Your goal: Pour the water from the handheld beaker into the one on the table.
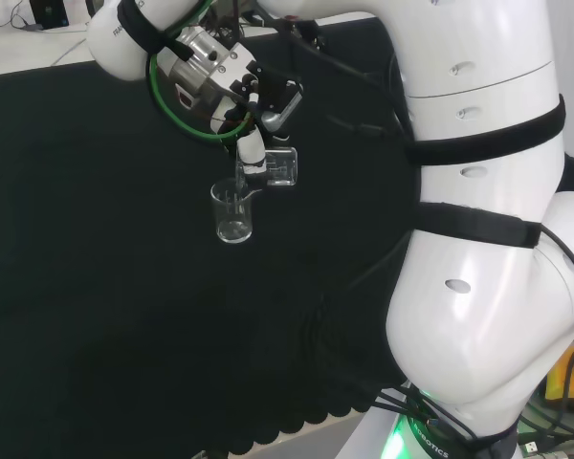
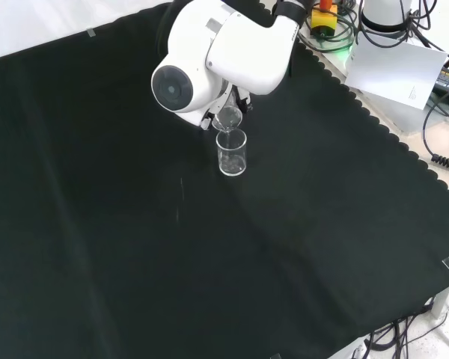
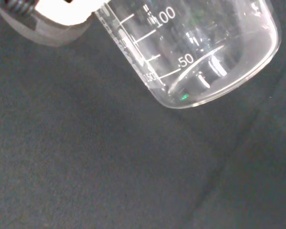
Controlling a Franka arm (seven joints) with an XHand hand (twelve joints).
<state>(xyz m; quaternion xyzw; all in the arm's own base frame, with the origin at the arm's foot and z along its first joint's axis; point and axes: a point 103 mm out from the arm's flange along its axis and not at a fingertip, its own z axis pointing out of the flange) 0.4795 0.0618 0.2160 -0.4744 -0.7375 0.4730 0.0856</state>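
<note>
The hand (image 1: 253, 145) tips a graduated beaker (image 1: 279, 167) — over the table beaker (image 1: 232, 212).

Tilted clear beaker (image 3: 200, 52), black cloth (image 3: 86, 167) beneath

Held in the hand (image 1: 253, 143): a tipped beaker (image 1: 279, 166), lip directly above a second, upright beaker (image 1: 232, 212) standing on the cloth (image 1: 96, 287) just below (head view), slightly left of the hand.
</note>
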